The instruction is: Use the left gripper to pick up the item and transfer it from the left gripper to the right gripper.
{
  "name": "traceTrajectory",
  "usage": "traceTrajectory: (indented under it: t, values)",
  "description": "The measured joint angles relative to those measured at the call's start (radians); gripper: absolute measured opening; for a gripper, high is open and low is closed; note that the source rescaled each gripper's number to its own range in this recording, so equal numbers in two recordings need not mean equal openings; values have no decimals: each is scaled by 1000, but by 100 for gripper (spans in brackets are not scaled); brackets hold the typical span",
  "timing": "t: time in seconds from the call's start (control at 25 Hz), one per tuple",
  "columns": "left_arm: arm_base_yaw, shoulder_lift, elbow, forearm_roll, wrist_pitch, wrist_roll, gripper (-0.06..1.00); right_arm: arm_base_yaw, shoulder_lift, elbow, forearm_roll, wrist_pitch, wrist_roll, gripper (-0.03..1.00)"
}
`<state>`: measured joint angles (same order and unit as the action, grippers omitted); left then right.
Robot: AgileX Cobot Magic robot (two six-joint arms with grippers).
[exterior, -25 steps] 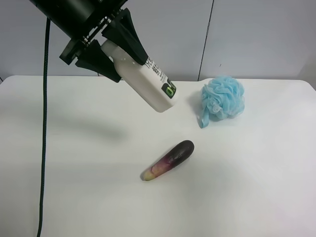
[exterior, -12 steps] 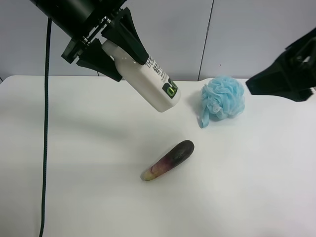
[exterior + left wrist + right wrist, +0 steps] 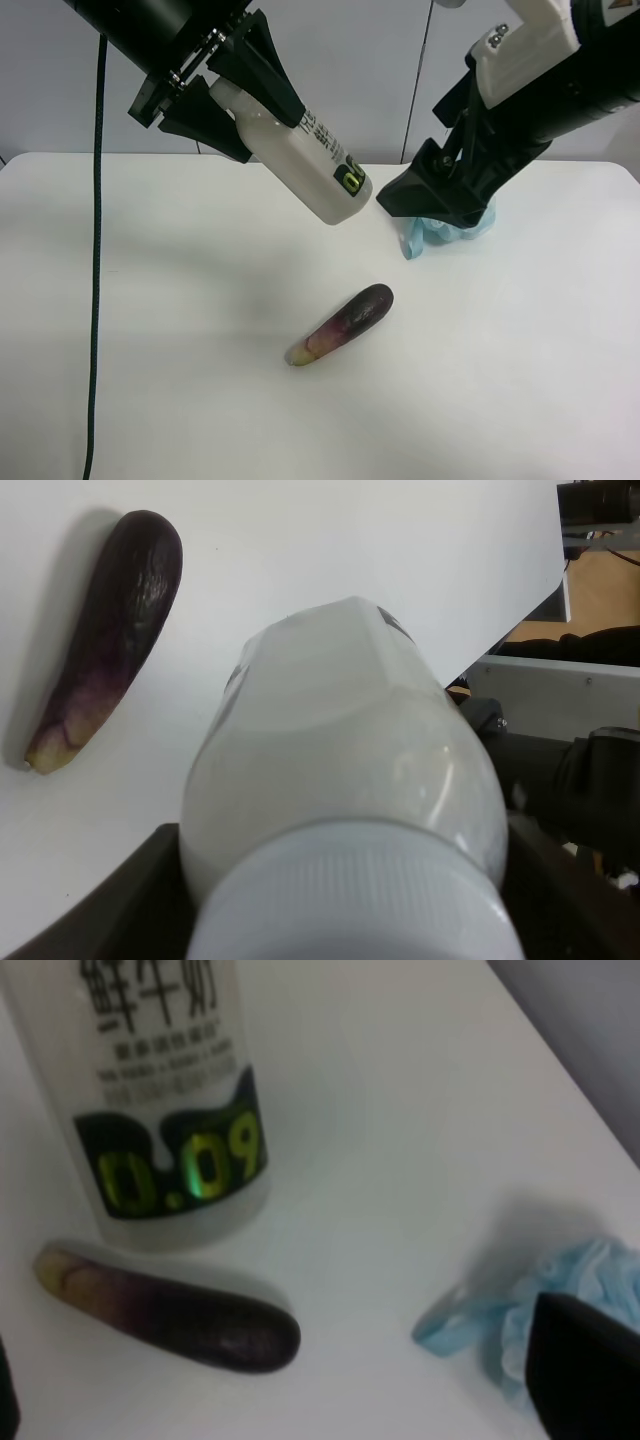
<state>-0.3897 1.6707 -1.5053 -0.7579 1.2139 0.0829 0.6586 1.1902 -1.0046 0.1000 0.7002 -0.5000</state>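
We see the right gripper (image 3: 420, 165) has just swung in from the right edge to upper right, jaws wide apart, near the bottle (image 3: 320, 175) base. Left gripper (image 3: 262, 125) clamps the bottle neck, upper left, tilted over the table (image 3: 150, 300). Handover looks next.

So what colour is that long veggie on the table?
The eggplant is dark purple, fading to pale yellow at one end. The left wrist view shows it best.
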Motion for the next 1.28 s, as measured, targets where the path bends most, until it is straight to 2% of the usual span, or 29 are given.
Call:
traceTrajectory:
  t: [0.44, 0.8, 1.28]
  values:
    - [0, 0, 0, -9, 0, 0, 3, 6, 58, -1, 187, -126, -207, 100]
    - [0, 0, 0, -51, 0, 32, 3, 6, 132, -1, 281, -148, -295, 100]
    - [0, 0, 0, -68, 0, 129, 3, 6, 153, -1, 307, -155, -331, 100]
